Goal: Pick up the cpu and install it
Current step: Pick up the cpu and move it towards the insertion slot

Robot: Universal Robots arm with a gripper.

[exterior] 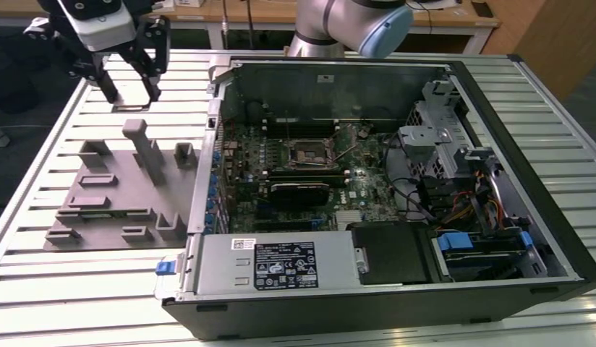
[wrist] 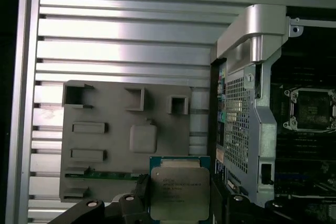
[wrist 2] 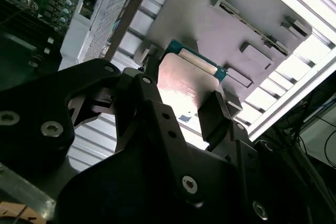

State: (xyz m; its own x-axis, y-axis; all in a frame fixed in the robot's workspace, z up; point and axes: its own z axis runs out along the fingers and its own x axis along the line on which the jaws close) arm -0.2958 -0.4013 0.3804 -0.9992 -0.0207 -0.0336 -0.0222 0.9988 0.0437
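One step done: tool (wrist: 179, 199) clamped on cpu (wrist: 179, 188), grey tray (wrist: 115, 109) beneath tool; motherboard socket (wrist: 312, 109) empty, install pending.

Slatted metal table (exterior: 76, 285) with a grey tray (exterior: 95, 210) just beside an open computer case (exterior: 278, 87), perhaps touching.

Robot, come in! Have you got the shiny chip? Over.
Copy: gripper shut on the cpu. Held above grey tray. In the way: case wall, before socket.
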